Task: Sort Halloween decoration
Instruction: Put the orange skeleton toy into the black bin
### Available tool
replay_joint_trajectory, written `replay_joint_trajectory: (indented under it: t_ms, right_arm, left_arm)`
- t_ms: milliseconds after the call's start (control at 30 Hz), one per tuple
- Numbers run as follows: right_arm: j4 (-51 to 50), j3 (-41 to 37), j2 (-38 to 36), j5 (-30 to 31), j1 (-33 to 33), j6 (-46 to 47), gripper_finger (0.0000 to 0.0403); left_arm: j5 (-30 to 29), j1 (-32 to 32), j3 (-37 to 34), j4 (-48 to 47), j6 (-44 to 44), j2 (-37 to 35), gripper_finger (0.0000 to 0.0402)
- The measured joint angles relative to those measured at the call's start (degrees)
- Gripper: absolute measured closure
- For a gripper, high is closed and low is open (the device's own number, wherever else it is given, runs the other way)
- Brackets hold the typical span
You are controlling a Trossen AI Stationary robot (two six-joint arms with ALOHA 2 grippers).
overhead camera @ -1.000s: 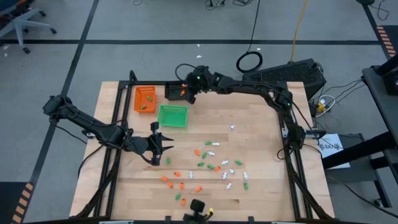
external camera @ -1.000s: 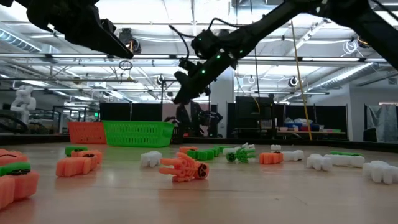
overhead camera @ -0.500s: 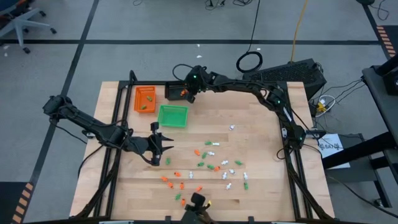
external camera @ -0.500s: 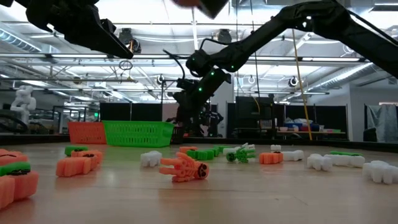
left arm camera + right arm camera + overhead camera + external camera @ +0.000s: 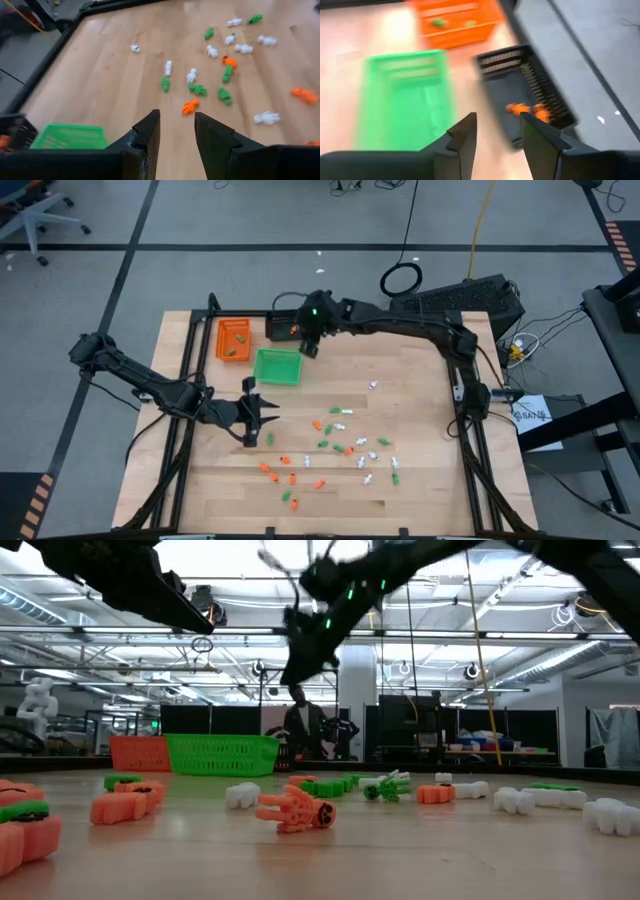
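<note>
High view: small orange, green and white plastic Halloween pieces (image 5: 340,448) scattered across the wooden table (image 5: 420,380); right gripper (image 5: 309,346) above the black slatted tray (image 5: 283,327), left gripper (image 5: 262,417) beside the scatter.

Low view: pieces in a row along the tabletop.

Left wrist: jaws parted, nothing between.

Right wrist: jaws parted, empty; orange pieces in black tray, green tray (image 5: 402,95) empty, orange tray (image 5: 455,17) with green bits.

Bare wood lies open between the green tray (image 5: 277,366) and the scattered Halloween decoration (image 5: 340,446).
</note>
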Motion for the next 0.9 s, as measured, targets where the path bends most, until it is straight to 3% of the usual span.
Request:
replay_joint_trajectory:
  t_ms: [200, 333, 633, 900]
  right_arm:
    - [-13.1, 0.0, -4.8, 0.6, 10.6, 1.9, 0.0275]
    - [-18.1, -0.3, -4.9, 8.3, 20.2, 4.9, 0.0275]
    - [-15.5, -10.7, -5.0, 26.8, 38.5, 16.9, 0.0275]
    - [-6.9, -18.7, -5.0, 30.3, 46.6, 24.4, 0.0275]
  left_arm:
    - [0.8, -1.9, 0.0, 0.0, -0.5, 0.0, 0.0281]
    - [0.9, -4.3, 0.0, -0.1, 0.1, 0.0, 0.0281]
    - [3.3, -8.9, 0.0, -0.6, 1.7, 7.8, 0.0281]
    - [6.4, -9.6, 0.0, 9.2, 1.7, 19.3, 0.0281]
